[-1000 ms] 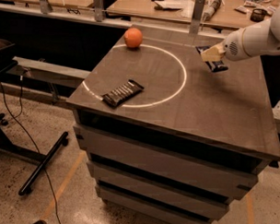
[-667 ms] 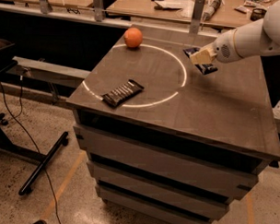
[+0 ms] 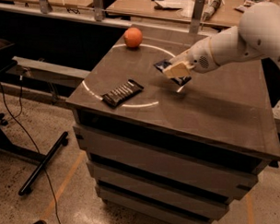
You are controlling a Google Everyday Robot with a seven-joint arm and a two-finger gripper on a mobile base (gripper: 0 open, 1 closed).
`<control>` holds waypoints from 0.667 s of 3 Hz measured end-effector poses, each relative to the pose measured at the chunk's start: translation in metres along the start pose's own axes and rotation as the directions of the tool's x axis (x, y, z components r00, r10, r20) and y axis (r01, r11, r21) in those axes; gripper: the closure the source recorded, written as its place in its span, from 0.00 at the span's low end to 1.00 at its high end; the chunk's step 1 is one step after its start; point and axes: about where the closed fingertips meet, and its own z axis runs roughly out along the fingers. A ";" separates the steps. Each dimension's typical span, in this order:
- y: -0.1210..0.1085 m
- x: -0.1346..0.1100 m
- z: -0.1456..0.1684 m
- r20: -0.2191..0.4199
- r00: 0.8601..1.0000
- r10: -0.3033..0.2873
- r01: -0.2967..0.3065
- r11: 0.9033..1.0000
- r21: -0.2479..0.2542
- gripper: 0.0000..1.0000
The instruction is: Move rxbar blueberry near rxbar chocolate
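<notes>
The rxbar chocolate (image 3: pixel 122 92), a black-brown bar with white lettering, lies flat near the front left of the grey cabinet top (image 3: pixel 214 107). My gripper (image 3: pixel 175 70) hangs over the middle of the top, to the right of it and a little farther back. It is shut on the rxbar blueberry (image 3: pixel 172 72), a dark blue bar that sticks out on both sides of the pale fingers (image 3: pixel 177 69) and sits just above the surface.
An orange ball (image 3: pixel 133 37) rests at the back left of the top. A white circle (image 3: pixel 115 46) is marked on the surface. A wooden bench with clutter (image 3: pixel 171 4) runs behind. A black stand leg (image 3: pixel 41 163) and a cable lie on the floor at left.
My gripper has carried the blueberry bar from the back right of the top leftward and forward, closer to the chocolate bar. The chocolate bar and the ball have not moved.
</notes>
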 end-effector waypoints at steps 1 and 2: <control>0.029 -0.008 0.014 0.009 0.998 -0.062 0.063 0.995 -0.082 0.97; 0.041 -0.010 0.021 0.010 0.996 -0.085 0.086 0.990 -0.113 0.75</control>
